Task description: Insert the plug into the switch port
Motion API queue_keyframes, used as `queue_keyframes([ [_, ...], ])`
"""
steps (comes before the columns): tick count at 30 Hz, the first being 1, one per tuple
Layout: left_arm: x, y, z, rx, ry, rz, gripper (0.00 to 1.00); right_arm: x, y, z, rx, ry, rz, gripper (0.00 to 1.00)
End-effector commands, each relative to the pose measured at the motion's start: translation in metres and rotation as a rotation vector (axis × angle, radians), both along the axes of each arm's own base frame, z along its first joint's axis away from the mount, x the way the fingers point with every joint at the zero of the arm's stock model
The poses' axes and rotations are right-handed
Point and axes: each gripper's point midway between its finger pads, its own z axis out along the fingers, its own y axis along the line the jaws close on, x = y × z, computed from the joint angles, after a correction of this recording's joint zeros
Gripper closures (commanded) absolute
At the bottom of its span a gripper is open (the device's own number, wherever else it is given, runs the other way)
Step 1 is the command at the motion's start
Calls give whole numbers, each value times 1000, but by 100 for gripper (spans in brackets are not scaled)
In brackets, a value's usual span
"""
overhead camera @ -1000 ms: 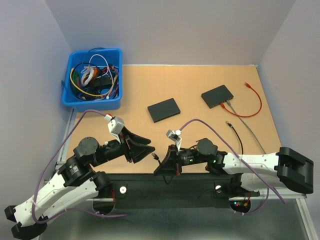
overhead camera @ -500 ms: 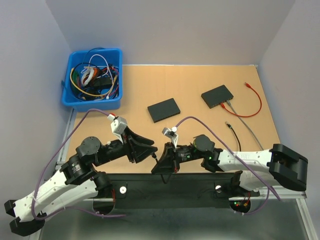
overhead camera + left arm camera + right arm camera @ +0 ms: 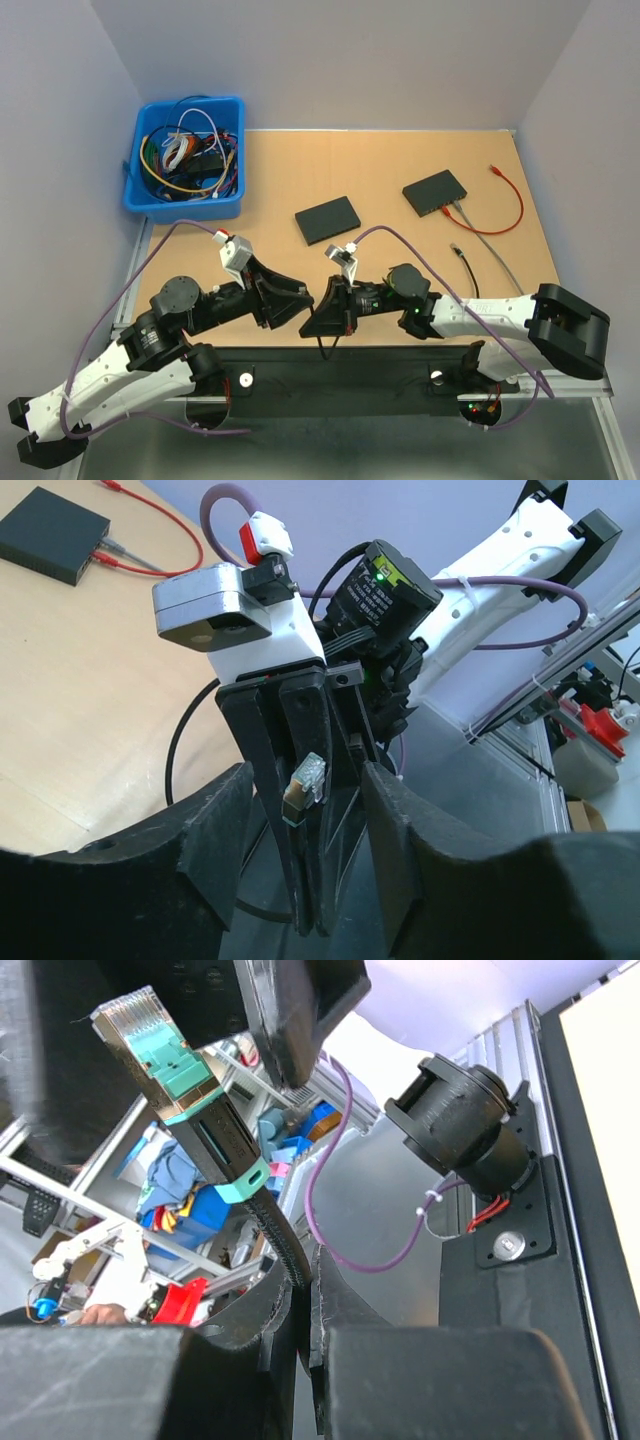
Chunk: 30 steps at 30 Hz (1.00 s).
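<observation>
A blue bin at the table's 10 o'clock corner holds a tangle of cables in white, yellow, green, orange and black (too knotted to count).

Two flat black switches lie on the tan table. The nearer switch sits at about 12 o'clock from the grippers, with nothing plugged in that can be seen. The farther switch is at 2 o'clock. A red cable and a grey cable run from its near edge, and a loose black cable lies just beside the grey one, making three by that switch.

At the near edge the two arms meet nose to nose. The right gripper is pressed together on a black cord, just behind its plug. The plug has a clear tip and a black body with teal trim. It is held in the air, well apart from both switches. The left gripper is spread. In its wrist view its fingers stand to either side of the right gripper and the plug, apart from both.
</observation>
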Motion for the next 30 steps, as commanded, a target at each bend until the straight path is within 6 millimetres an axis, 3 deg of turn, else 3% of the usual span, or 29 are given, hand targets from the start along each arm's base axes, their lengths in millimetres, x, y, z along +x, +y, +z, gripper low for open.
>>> queue_keyframes([
  [1, 1, 1, 13, -38, -30, 11, 44, 1, -1, 32, 112, -43, 9, 100],
  [10, 4, 3, 13, -38, -29, 31, 54, -2, 4, 21, 99, -4, 50, 100],
  [18, 6, 3, 11, -32, -22, 41, 85, -1, 4, 24, 113, -5, 43, 99],
  [23, 5, 3, 10, -30, -19, 41, 92, 2, 2, 37, 141, -10, 32, 99],
  [25, 7, 3, 8, -23, -12, 53, 96, 4, 1, 39, 144, -10, 27, 91],
  [26, 8, 3, 7, -20, -7, 59, 97, 4, 1, 40, 147, -15, 29, 79],
  [27, 11, 5, 6, -16, 1, 79, 98, 6, -2, 44, 155, -24, 24, 50],
  [28, 14, 6, 3, -8, 13, 97, 99, 7, -4, 46, 159, -30, 19, 42],
  [30, 19, 8, -1, 12, 38, 134, 100, 13, -9, 45, 147, -49, -18, 37],
])
